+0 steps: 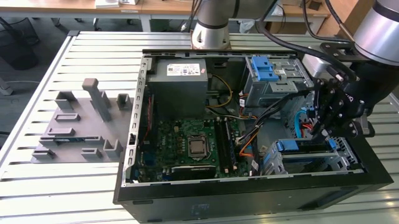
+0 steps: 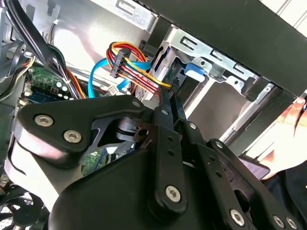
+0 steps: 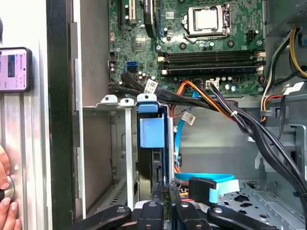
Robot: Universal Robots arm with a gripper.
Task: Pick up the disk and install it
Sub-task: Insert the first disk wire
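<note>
Exterior view high, angled down; both wrist views close inside case [image 1: 249, 196].

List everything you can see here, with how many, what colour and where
Computer case: one, black, open, on the slatted table.
Disk: one, blue-framed, standing in the drive cage at the case's front corner, gripper right at its edge.
Motherboard: one, green, on the case floor.
Power supply: one, grey, at the case's back.
Upper drive bay: one, grey with blue latch.
Cables: several, blue, orange, black.
Fixture block: one, grey, on the exterior view's left.
Phone: one, dark.
Person's hand: one.
Gripper: one, black.
</note>
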